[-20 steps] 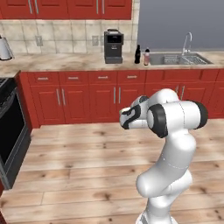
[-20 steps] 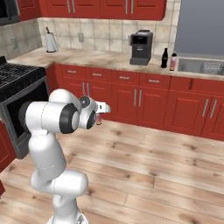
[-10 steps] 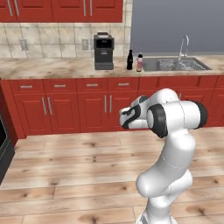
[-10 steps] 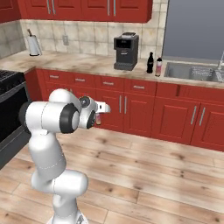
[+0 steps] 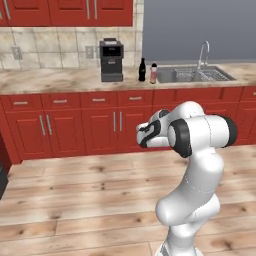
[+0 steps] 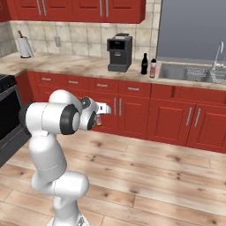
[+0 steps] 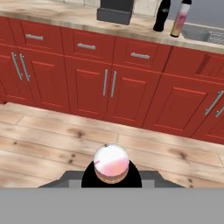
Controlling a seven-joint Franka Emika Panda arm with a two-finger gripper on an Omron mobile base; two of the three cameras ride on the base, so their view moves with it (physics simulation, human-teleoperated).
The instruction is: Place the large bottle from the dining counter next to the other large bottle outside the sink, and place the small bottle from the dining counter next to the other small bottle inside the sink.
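Left base view: the white arm folds back on itself over the wooden floor [image 5: 75, 200], with the end effector [image 5: 141, 136] pointing left toward the red cabinets [image 5: 70, 125]; from this side the hand hides whatever sits in the jaws.
Left base view, worktop: the worktop [image 5: 50, 80] carries a coffee machine [image 5: 111, 60], then to its right a dark bottle [image 5: 142, 70] and just beside it a pink bottle [image 5: 153, 73], both upright at the left edge of the sink [image 5: 192, 75]; a faucet [image 5: 202, 52] rises behind the basin.
Right base view: the end effector [image 6: 100, 113] shows side-on, and a small reddish bottle [image 6: 99, 119] hangs below the white hand, clamped between the fingers.
Right base view, extras: a paper towel roll [image 6: 25, 46] stands far left on the worktop, and a stove [image 6: 6, 110] sits at the left edge.
Hand view: the bottle's rounded pink-and-white top sits low at centre, between the dark finger tips [image 7: 89, 175], which are closed on it.
Hand view, far: the two worktop bottles stand at the top, right of the coffee machine's base; part of the inside of the sink is visible at the top right.
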